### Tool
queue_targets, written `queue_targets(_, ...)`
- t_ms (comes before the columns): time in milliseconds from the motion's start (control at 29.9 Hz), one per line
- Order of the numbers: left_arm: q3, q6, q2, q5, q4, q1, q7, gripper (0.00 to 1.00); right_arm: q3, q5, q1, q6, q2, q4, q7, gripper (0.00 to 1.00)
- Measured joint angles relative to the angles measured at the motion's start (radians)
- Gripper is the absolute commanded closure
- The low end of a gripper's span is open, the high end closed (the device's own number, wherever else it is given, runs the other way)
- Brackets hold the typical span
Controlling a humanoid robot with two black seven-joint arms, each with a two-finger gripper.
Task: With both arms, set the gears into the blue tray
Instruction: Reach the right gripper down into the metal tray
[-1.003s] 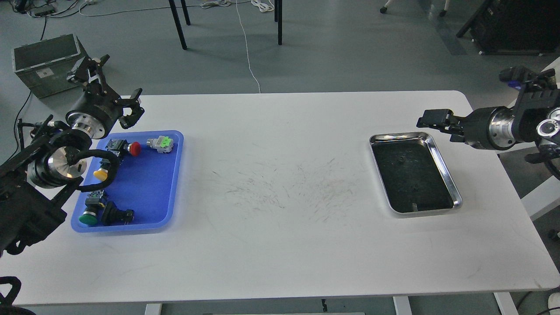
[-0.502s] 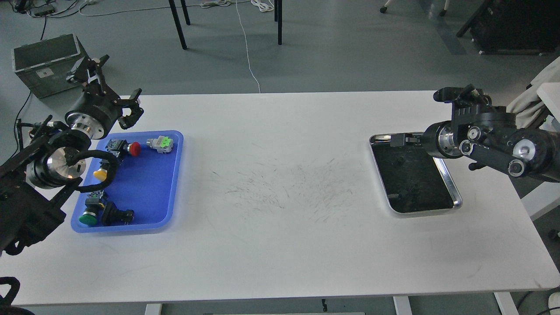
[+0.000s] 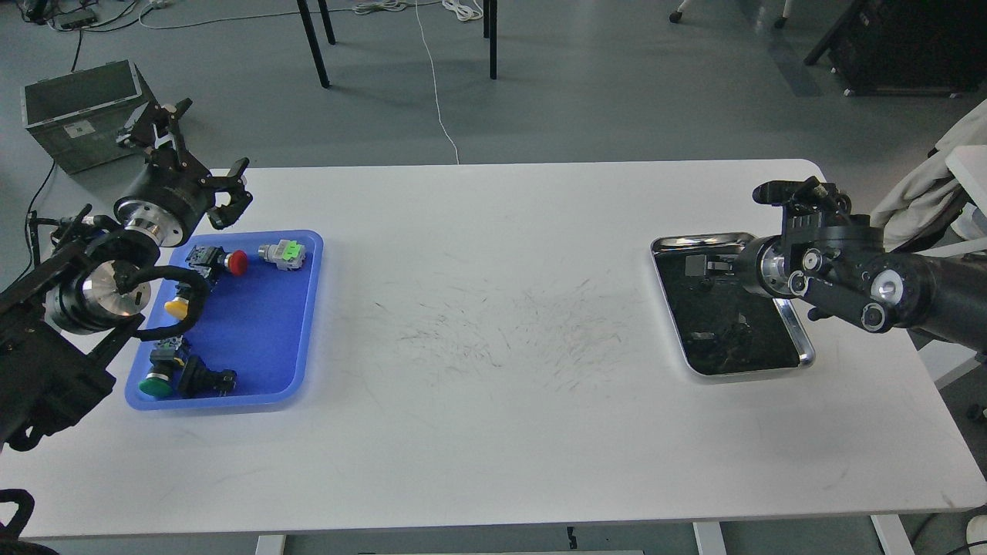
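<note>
Head view looks down on the white table (image 3: pixel 493 432), the biggest thing before me, scuffed with dark marks at its middle. On its left side lies the blue tray (image 3: pixel 266 331), and on its right side, well apart, the steel tray (image 3: pixel 802 339) with its dark inside. My left arm comes in over the blue tray's far left corner, and my left gripper (image 3: pixel 202 168) hangs above the table's far left edge just beyond that tray, its fingers spread wide and holding nothing. My right arm reaches in from the right, and my right gripper (image 3: pixel 705 266) sits low over the far part of the steel tray; it is dark against the dark inside, so I cannot tell how its fingers stand. In the blue tray lie a red push-button (image 3: pixel 237 262), a green-capped switch (image 3: pixel 284 253), a yellow push-button (image 3: pixel 176 308), a dark green push-button (image 3: pixel 156 383) and a black switch part (image 3: pixel 204 379). One small gear (image 3: pixel 706 284) shows as a dark speck in the steel tray just beside my right gripper.
</note>
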Motion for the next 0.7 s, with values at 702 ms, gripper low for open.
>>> queue_targets(702,0.002,0.0,-0.004,0.0,0.001,0.002,0.0,0.01,-0.001,0.0,-0.038,-0.025,0.109,-0.106,0.003,0.11)
